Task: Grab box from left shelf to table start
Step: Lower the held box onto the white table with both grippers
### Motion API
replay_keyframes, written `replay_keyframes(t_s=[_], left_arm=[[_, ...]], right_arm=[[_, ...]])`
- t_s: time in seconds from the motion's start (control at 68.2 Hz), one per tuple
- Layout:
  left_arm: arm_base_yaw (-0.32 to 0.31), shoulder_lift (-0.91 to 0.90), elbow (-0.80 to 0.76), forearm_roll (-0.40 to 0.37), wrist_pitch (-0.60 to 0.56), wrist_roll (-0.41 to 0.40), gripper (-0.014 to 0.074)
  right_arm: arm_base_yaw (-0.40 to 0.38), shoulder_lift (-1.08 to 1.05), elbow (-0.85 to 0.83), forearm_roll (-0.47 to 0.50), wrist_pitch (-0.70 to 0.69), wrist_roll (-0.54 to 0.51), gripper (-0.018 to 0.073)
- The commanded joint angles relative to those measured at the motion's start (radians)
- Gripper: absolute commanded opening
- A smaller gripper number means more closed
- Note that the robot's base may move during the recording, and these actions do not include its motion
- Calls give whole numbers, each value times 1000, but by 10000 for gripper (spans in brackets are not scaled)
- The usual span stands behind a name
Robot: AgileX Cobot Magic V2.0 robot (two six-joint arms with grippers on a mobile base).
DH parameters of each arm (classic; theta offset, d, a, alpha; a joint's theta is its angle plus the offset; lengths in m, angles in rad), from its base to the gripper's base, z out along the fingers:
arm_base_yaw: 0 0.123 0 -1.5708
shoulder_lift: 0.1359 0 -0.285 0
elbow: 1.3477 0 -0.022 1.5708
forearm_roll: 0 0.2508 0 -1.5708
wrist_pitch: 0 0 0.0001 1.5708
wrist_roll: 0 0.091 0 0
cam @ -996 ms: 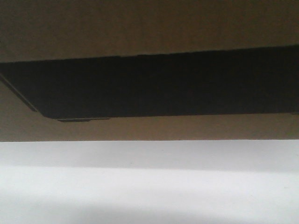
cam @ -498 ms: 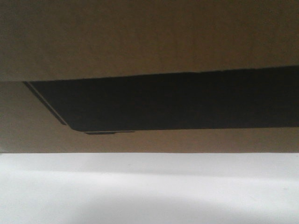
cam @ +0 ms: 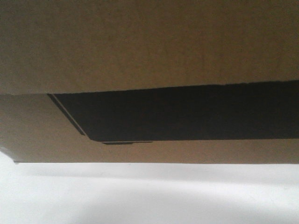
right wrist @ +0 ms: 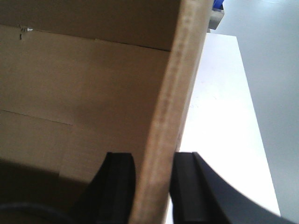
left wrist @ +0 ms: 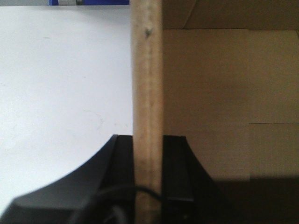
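The brown cardboard box, with its black printed panel, fills the upper part of the front view, and the white table lies just under it. My left gripper is shut on the box's left wall, one finger inside and one outside. My right gripper is shut on the right wall in the same way. The box's open inside looks bare. The left shelf is out of view.
The white table stretches left of the box, and a strip of it lies to its right. Grey floor lies beyond the table's right edge. A blue bin shows at the far end of the table.
In the front view the box has sunk lower and shifted right. Its bottom edge sits lower in the frame and its lower left corner now shows.
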Motion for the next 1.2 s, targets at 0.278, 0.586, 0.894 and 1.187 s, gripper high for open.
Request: replay_keyframes(t_s=[0.278, 0.586, 0.894, 1.187], left_arm=[[-14, -14, -59, -43, -170, 5, -92], [-12, 81, -308, 133, 172, 5, -92], [129, 249, -360, 95, 222, 59, -91], [483, 440, -360, -355, 109, 367, -92]], right_arm=[[5, 23, -34, 172, -134, -16, 56], [5, 295, -127, 241, -82, -16, 56], [5, 566, -208, 260, -51, -24, 56], [7, 724, -207, 260, -125, -47, 56]])
